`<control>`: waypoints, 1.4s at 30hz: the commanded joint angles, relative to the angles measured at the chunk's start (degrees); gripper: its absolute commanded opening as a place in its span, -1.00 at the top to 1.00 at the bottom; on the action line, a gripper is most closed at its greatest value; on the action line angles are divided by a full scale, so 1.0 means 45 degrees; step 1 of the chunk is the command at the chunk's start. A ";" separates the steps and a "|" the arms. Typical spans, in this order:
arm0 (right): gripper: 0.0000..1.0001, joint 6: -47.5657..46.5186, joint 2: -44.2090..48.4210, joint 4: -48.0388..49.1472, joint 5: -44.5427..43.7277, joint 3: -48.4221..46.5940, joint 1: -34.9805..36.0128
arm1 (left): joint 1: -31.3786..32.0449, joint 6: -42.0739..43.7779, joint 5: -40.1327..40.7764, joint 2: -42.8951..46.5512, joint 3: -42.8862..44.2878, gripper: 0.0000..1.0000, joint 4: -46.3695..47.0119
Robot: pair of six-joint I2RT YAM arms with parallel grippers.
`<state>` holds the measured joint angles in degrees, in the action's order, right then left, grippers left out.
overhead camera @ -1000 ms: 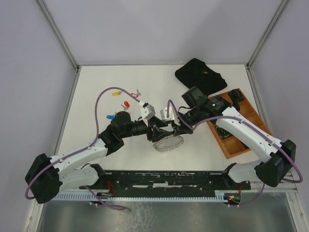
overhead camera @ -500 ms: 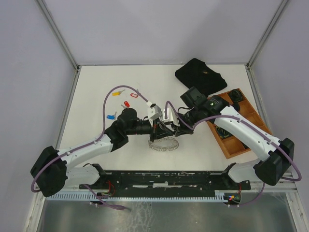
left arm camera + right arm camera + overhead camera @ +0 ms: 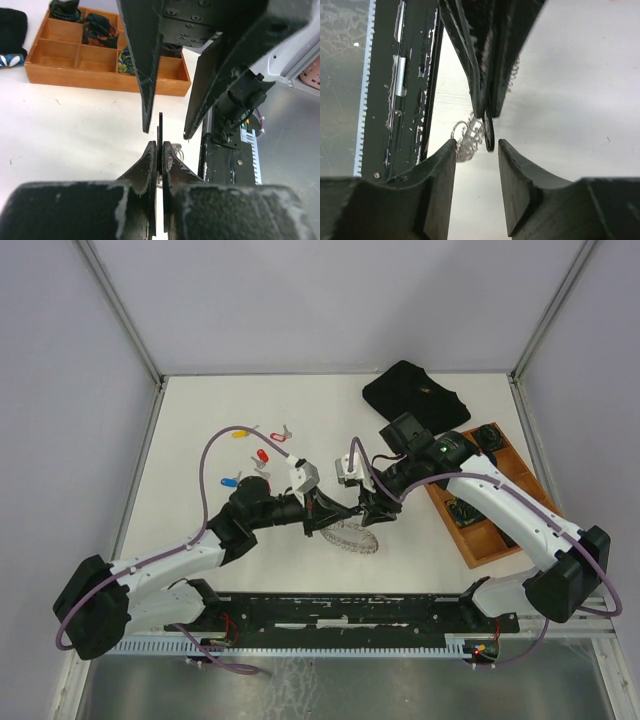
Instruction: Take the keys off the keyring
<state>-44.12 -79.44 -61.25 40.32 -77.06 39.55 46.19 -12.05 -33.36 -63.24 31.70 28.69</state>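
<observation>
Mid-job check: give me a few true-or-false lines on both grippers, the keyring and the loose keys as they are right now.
1. The left gripper is clamped on a thin dark piece. True.
2. The right gripper is shut on the keyring. False: its jaws stand open, one on each side of that piece.
3. A yellow key, a red key and a blue key lie loose on the table. True.
4. The keyring is in the wooden tray. False: it is at the grippers over the white table, left of the tray.
</observation>
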 commanded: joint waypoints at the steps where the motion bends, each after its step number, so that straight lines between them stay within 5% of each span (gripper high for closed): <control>1: 0.01 0.0781 0.0647 0.0619 0.2073 -0.0386 -0.0827 | -0.0079 -0.1001 0.0967 0.1045 -0.0749 0.94 0.2790; 9: 0.00 0.3999 0.0864 0.3296 0.4413 0.0578 -0.1452 | -0.0073 -0.1598 0.1440 0.1614 -0.1865 0.94 0.5059; 17: 0.09 0.5062 0.0538 0.4222 0.4445 0.0972 -0.1467 | -0.0067 -0.1842 0.1340 0.1452 -0.2050 0.94 0.5808; 28: 0.51 0.4686 0.0547 0.3818 0.4996 0.0773 -0.1484 | -0.0086 -0.1824 0.1167 0.1262 -0.1972 0.94 0.5651; 33: 0.99 0.4214 0.0586 0.3361 0.5106 0.0636 -0.1474 | -0.0080 -0.1756 0.1069 0.1261 -0.1908 0.94 0.5348; 42: 1.00 0.2610 0.0719 0.1924 0.4036 0.0156 -0.1445 | -0.0074 -0.0891 0.0524 0.1017 -0.1050 0.84 0.3047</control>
<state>-28.67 -77.69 -48.42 60.23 -73.03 33.26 46.09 -18.65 -29.78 -58.15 22.94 47.31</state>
